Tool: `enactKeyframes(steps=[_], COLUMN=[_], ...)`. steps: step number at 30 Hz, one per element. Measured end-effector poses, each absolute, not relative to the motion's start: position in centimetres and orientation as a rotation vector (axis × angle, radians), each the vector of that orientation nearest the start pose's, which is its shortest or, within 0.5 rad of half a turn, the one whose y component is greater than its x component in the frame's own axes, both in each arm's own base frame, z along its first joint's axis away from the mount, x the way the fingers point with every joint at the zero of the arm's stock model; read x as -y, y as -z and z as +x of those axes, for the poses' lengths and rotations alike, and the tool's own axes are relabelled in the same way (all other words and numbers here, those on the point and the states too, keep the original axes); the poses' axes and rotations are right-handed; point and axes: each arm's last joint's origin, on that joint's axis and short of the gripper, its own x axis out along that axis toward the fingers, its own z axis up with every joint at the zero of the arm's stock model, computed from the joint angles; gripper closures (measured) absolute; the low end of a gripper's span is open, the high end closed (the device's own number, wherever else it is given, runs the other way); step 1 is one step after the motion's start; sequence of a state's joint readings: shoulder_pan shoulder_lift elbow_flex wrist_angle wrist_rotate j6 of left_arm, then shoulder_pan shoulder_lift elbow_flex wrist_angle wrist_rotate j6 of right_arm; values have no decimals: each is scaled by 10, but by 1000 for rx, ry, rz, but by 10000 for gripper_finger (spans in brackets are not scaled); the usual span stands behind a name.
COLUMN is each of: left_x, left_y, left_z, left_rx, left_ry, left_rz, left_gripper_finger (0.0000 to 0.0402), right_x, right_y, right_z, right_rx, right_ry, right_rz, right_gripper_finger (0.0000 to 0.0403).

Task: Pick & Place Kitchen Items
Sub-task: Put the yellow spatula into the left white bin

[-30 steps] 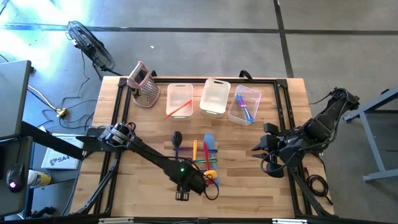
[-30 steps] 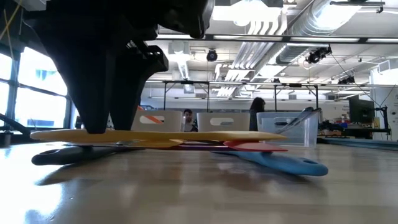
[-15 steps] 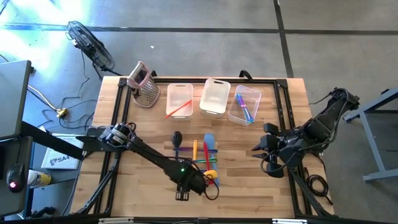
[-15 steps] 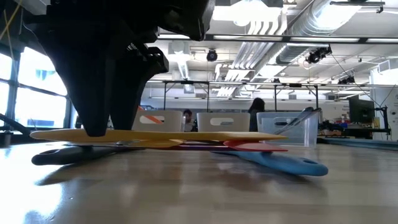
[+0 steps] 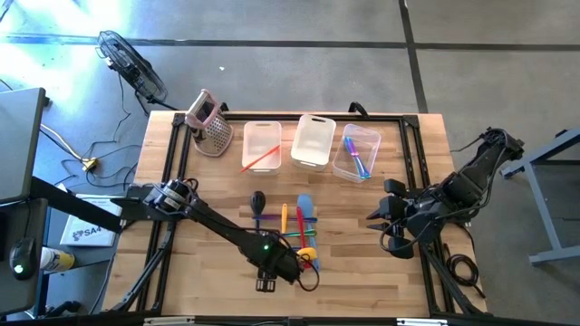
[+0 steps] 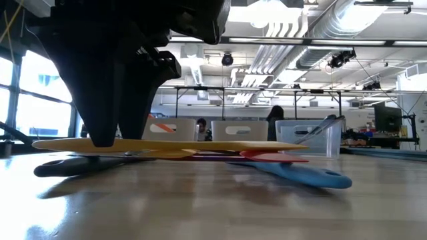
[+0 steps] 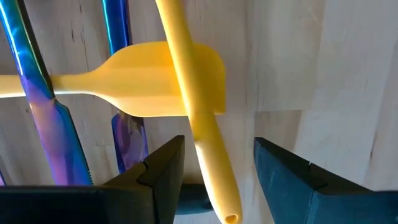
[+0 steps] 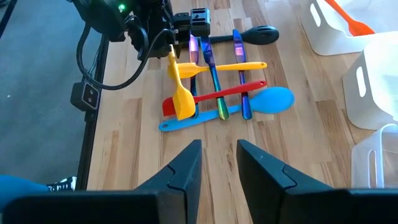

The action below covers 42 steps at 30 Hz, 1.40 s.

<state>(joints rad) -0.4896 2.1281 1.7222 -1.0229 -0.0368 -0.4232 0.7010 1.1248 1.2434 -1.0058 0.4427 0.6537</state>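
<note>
Left gripper (image 7: 214,180) is sitting down on the utensil pile at the table's (image 5: 208,272) near edge, straddling the yellow handle (image 7: 193,118). The handle's long axis is running straight out between the fingers (image 7: 158,174), crossing over a yellow spatula (image 7: 149,87). Jaws are standing part open, with gaps either side of the handle, so not yet gripping. Right gripper (image 8: 217,168) is waiting well off the pile, narrowly open, empty.

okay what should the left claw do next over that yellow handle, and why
Probably close. The left claw is open, its fingers on either side of the yellow utensil handle, not yet pinching it. The right claw waits apart.
</note>
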Motion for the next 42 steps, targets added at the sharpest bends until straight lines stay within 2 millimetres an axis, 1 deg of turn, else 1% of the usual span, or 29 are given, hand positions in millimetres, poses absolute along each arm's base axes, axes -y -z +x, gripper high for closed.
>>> enactKeyframes(steps=[8, 15, 24, 28, 38, 40, 42], left_x=[197, 195, 194, 191, 192, 192, 192], left_y=[-190, -178, -177, -177, -177, -177, -177], left_z=[373, 369, 371, 372, 372, 372, 372], left_rx=[-1422, -1453, -1444, -1447, -1454, -1452, -1452], left_ry=[66, 52, 52, 64, 108, 106, 105], left_rz=[31, 19, 10, 6, 30, 31, 32], left_gripper_finger=[218, 218, 220, 242, 337, 348, 351], right_x=[-120, -120, -120, -120, -120, -120, -120], right_y=[-357, -358, -358, -358, -358, -358, -358], right_z=[162, 162, 162, 162, 162, 162, 162], right_rx=[-776, -774, -764, -762, -762, -762, -762], right_ry=[15, 17, 29, 30, 26, 26, 26], right_rz=[137, 134, 121, 116, 104, 105, 105], right_gripper_finger=[309, 309, 309, 309, 309, 309, 309])
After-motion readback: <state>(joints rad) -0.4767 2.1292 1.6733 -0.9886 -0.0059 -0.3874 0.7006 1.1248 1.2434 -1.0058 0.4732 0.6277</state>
